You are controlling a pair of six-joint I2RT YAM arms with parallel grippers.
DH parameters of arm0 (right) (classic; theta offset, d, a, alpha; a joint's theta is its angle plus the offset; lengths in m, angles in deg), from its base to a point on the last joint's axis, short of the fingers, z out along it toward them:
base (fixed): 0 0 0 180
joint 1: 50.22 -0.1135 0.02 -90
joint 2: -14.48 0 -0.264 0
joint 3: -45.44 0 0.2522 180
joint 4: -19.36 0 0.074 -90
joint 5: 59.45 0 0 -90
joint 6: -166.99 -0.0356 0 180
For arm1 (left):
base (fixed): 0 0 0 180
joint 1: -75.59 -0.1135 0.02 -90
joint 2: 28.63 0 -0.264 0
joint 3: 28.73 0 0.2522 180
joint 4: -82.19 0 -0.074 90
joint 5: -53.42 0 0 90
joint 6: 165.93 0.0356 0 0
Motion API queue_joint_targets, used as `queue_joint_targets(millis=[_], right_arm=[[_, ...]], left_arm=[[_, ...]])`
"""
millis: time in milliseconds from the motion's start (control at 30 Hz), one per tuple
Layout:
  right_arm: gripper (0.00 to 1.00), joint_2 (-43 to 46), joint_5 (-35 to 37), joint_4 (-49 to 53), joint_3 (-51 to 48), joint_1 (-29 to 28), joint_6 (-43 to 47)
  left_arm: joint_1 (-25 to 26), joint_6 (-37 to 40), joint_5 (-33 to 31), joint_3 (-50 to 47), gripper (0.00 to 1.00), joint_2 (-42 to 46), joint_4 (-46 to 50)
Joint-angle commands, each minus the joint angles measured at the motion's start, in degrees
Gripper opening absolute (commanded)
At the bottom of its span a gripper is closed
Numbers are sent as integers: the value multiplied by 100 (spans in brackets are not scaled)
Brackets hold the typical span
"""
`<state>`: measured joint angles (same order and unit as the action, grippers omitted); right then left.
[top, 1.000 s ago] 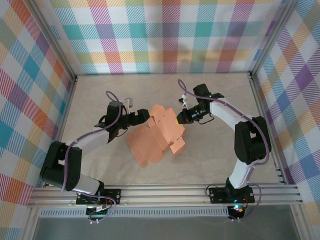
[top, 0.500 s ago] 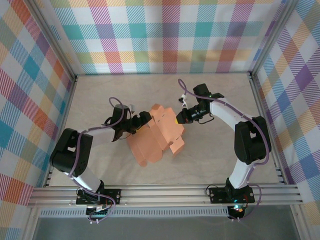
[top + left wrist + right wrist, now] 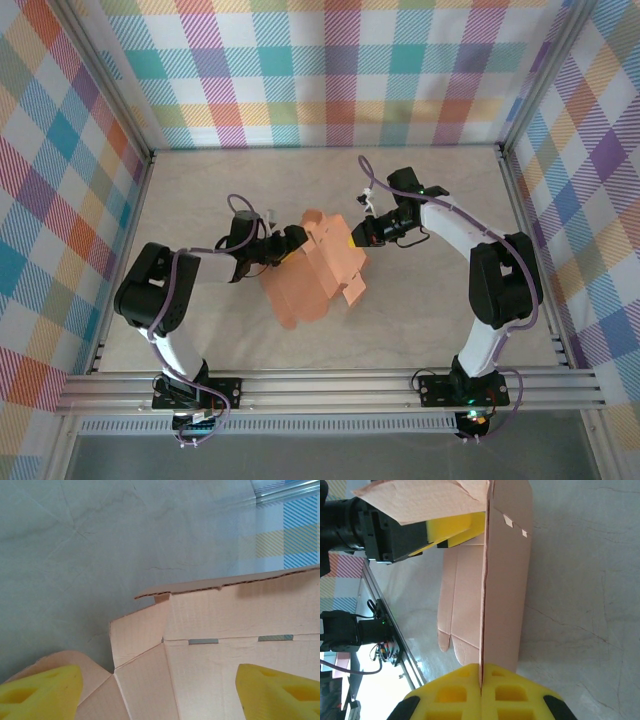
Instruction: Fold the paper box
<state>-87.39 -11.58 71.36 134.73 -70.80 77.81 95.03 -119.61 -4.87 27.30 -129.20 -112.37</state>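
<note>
The paper box [image 3: 305, 290] sits mid-frame in the top view, on a pale, stone-patterned table [image 3: 200, 190]. It is thin orange card with round flaps and fold lines. It slants from lower left to upper right, and its low end lies flat. Higher up, the left gripper [image 3: 290, 243] waits on its left side, wide open around a raised panel. On its right, the right gripper [image 3: 352, 240] pinches one thin edge tight.
</note>
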Motion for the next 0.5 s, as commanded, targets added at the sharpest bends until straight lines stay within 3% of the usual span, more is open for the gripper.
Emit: queue_joint_targets(millis=[0,267,467], right_arm=[[0,21,-432,-172,-61,26,70],[0,200,-537,-331,-215,192,-34],[0,185,-331,-106,-245,317,84]], left_arm=[[77,304,105,173,80,-118,-261],[77,919,-164,-297,81,464,-709],[30,2776,-486,-175,83,1638,979]])
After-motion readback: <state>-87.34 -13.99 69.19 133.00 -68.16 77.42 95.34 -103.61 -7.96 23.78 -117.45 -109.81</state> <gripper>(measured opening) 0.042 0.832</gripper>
